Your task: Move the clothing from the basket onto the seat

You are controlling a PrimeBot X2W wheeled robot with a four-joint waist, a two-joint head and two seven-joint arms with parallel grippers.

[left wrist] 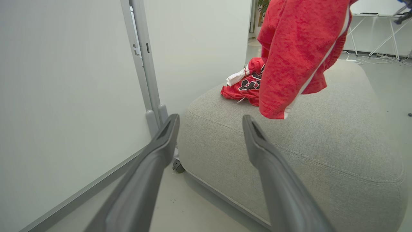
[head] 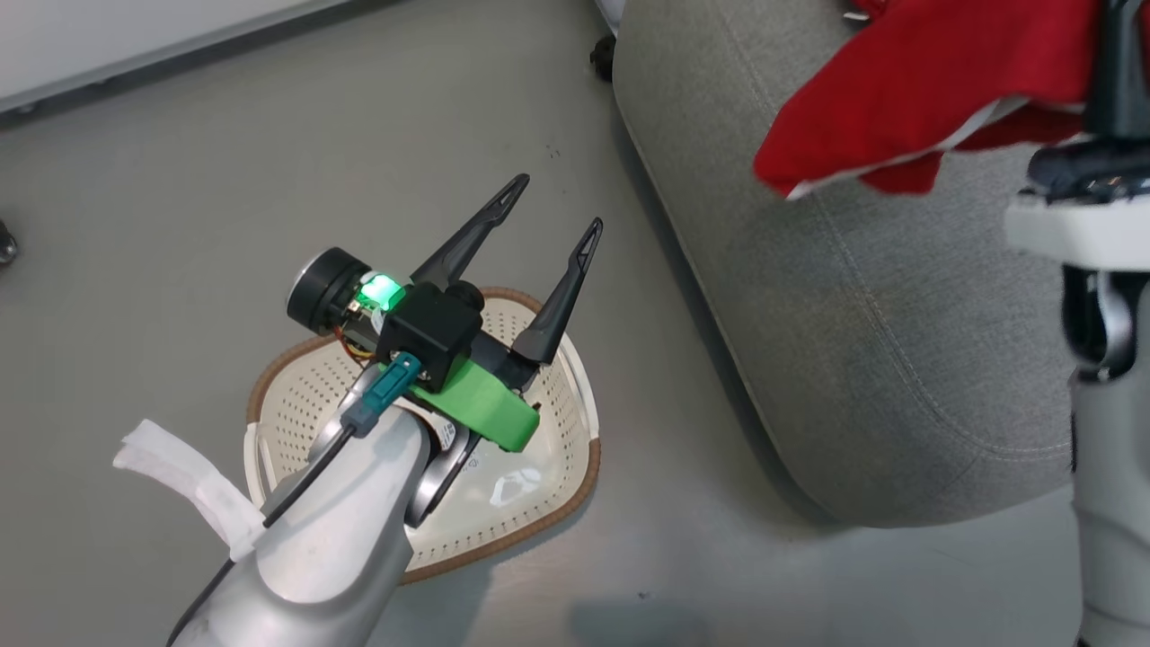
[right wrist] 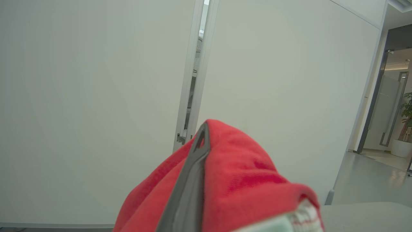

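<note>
Right claw [right wrist: 202, 135] clamped tight on white-trimmed red garment [head: 898, 90], which hangs above seat [head: 853, 314]. Jersey [left wrist: 246, 85] lies crumpled on seat near far edge. Left claw [head: 557, 202] spread wide, holding nothing, above basket [head: 305, 395] on floor [head: 180, 180].

You've got grey floor [head: 180, 225] all round and white wall panels [left wrist: 64, 80] with a grey metal post [left wrist: 143, 64] between them. Far back there's a white-legged desk [left wrist: 367, 14] with loose cables [left wrist: 363, 60] under it. Potted plant [right wrist: 406, 129] by the doorway, black caster [head: 5, 244] at the floor's left edge.
</note>
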